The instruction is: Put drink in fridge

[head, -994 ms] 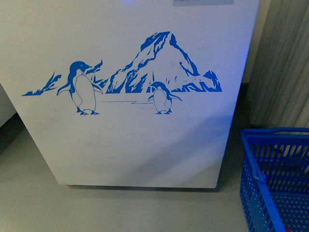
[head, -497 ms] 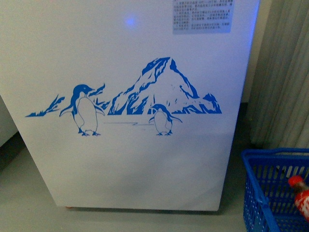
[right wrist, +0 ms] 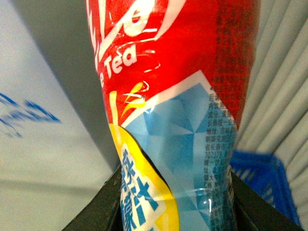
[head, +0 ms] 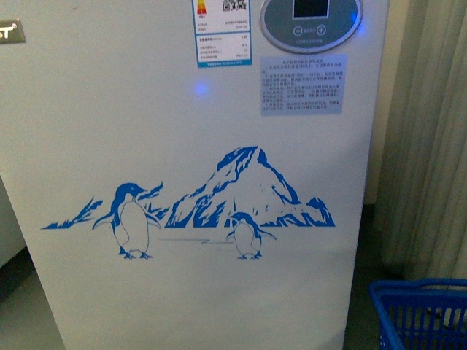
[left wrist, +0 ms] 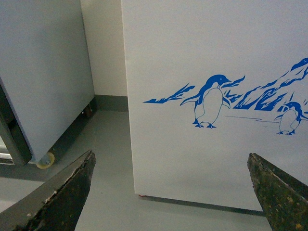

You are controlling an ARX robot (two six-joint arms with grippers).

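1. Drink bottle (right wrist: pixel 168 120) is clamped by its labelled body in the right gripper (right wrist: pixel 177 208), just off the fridge (head: pixel 182 160) front.
2. And the left gripper (left wrist: pixel 169 161) hangs spread wide, holding nothing.
3. Thin plastic and a slick label, and it's probably full and weighty, so grip the body firmly without crushing it.

Fridge (head: pixel 182 146) front, seen closely from three cameras.

The front is faced almost squarely at close range by the front view, with the blue basket (head: pixel 423 313) cropped at lower right. The penguin decal (head: pixel 190 211) is shared with the left wrist view, taken lower and obliquely toward the left front edge. The right wrist view is almost filled by the drink (right wrist: pixel 178 120), held just before the lens.
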